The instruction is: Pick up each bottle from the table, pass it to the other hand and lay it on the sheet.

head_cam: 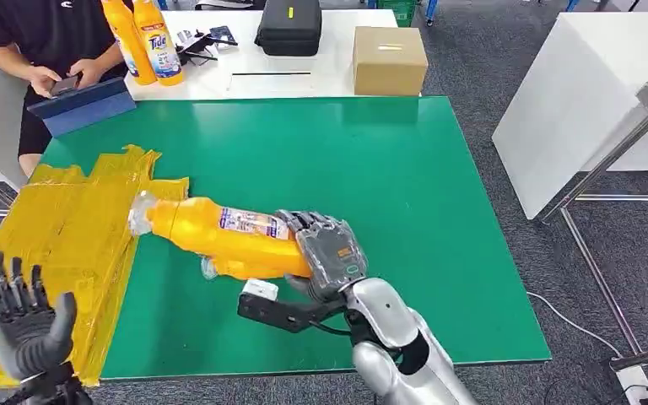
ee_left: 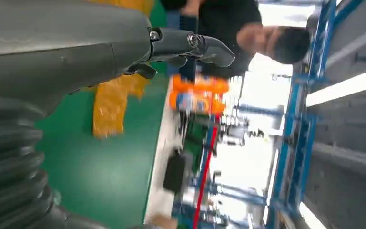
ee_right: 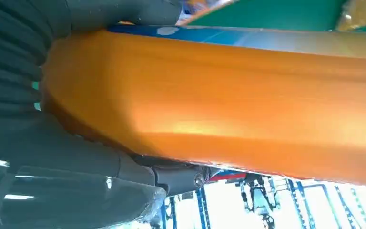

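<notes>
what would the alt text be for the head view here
The robot's right hand grips an orange detergent bottle held on its side above a green table, its clear cap toward a crumpled yellow sheet. Its left hand moves open over the sheet's near edge; a seated person is at the far corner.

You get the head view high over the green table point(head_cam: 371, 169); both wrist views sit close, sharing that table point(ee_left: 105, 176).
</notes>
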Robot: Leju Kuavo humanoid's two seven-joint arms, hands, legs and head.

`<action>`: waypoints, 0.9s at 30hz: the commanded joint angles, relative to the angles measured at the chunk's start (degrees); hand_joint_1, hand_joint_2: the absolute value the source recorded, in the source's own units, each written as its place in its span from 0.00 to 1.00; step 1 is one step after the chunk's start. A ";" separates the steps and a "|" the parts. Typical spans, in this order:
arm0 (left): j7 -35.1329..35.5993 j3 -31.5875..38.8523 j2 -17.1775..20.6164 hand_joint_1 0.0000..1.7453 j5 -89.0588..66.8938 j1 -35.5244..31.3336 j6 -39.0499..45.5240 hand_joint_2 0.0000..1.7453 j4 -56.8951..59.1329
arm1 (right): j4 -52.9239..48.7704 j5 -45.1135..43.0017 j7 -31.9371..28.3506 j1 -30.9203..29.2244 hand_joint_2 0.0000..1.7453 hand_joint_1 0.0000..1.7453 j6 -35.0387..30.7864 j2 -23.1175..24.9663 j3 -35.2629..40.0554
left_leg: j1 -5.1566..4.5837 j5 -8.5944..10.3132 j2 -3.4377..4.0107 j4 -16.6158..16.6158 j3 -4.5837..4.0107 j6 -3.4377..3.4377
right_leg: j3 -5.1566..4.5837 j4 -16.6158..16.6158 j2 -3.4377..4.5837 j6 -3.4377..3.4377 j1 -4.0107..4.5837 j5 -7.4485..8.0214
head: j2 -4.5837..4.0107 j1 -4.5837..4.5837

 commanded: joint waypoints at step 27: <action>3.83 -16.31 4.56 0.00 8.31 4.14 2.90 1.00 -2.52 | 30.15 -14.90 -5.29 -22.28 1.00 0.98 -8.15 11.76 13.03 | 0.02 -0.05 0.27 0.04 -0.12 -0.15 | -0.12 0.11 0.19 -0.05 0.18 -0.01 | 0.00 -0.02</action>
